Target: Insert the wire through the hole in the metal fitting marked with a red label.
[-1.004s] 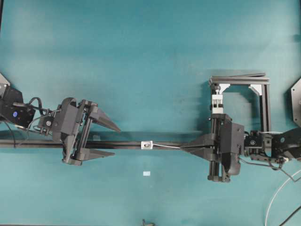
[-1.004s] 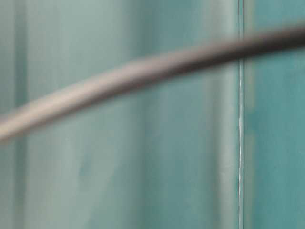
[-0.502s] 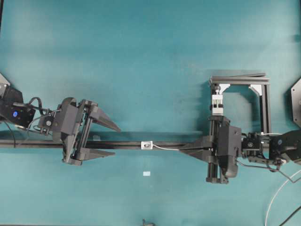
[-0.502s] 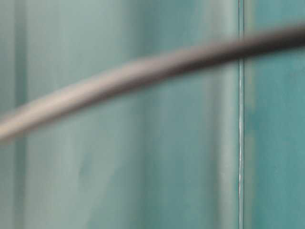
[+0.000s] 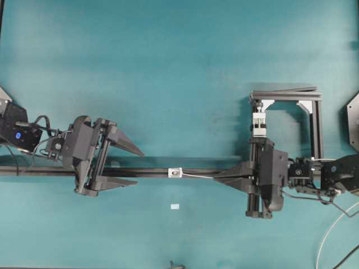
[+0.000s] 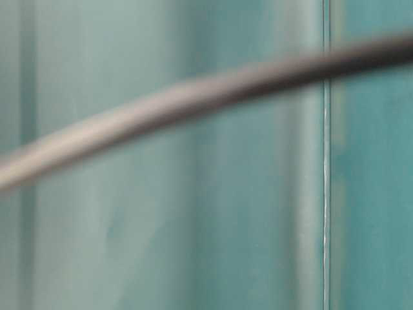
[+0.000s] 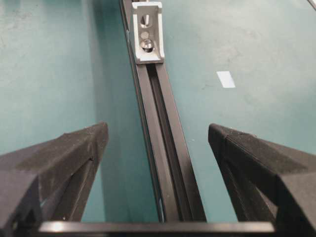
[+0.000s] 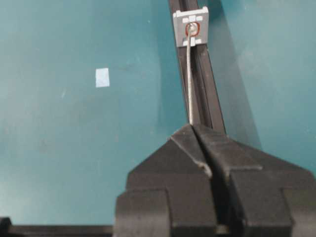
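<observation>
The small silvery metal fitting sits on the long black rail. My right gripper is shut on the thin whitish wire, just right of the fitting. In the right wrist view the wire runs from my shut gripper up to the red-ringed hole in the fitting, and its tip reaches the hole. My left gripper is open, astride the rail left of the fitting. In the left wrist view my gripper is empty; no wire shows at the fitting.
A black frame with a white clamp block stands behind my right gripper. A pale paper square lies in front of the rail. A white cable curves at the lower right. The table-level view shows only a blurred cable.
My right gripper has shifted slightly left toward the fitting with the wire in it. The left gripper has not moved.
</observation>
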`<state>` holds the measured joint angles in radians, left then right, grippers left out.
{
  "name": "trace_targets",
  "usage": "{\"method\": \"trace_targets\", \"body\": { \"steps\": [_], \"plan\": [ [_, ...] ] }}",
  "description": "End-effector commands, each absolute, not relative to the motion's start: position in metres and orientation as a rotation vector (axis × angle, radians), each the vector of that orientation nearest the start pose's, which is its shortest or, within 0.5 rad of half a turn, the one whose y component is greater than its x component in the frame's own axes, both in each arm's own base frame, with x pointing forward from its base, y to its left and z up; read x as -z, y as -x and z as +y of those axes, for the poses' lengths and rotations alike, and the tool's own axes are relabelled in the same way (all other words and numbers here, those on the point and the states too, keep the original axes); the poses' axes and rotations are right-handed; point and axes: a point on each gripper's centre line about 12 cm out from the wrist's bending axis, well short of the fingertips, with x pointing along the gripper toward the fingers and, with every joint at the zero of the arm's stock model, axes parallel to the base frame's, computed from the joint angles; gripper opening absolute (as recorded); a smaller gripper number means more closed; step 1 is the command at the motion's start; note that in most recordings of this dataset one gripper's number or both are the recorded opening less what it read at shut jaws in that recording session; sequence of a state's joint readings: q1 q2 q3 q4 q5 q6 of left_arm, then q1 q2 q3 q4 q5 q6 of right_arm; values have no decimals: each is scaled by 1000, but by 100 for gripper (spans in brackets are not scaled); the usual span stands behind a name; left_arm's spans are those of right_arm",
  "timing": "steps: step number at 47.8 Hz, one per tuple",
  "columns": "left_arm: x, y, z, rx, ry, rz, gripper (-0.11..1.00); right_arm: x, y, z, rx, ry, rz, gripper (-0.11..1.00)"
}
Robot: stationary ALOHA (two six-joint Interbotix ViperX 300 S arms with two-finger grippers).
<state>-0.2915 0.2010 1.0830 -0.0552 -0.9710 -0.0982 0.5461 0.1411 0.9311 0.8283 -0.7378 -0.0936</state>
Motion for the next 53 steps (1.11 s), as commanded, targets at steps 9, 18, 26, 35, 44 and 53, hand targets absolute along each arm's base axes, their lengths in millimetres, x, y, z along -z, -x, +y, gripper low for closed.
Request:
{"method": "trace_targets", "body": {
  "steps": [9,18,26,35,44,53],
  "plan": [
    [-93,-309,-86,225,78,288,64,-110,-320,125,99,-319,401,-1],
    [-94,-309,-86,225,78,287,64,-108,-324,122,112,-317,398,-1],
    [-94,-310,-86,224,79,285,64,-106,-327,122,118,-314,399,-1],
    [-95,-311,-86,224,79,282,64,-105,-330,119,128,-313,398,-1],
    [-94,-312,-85,219,79,287,61,-105,-336,120,131,-306,394,-1],
    [-94,-317,-83,206,80,308,59,-106,-342,121,130,-288,384,-1]
  ]
}}
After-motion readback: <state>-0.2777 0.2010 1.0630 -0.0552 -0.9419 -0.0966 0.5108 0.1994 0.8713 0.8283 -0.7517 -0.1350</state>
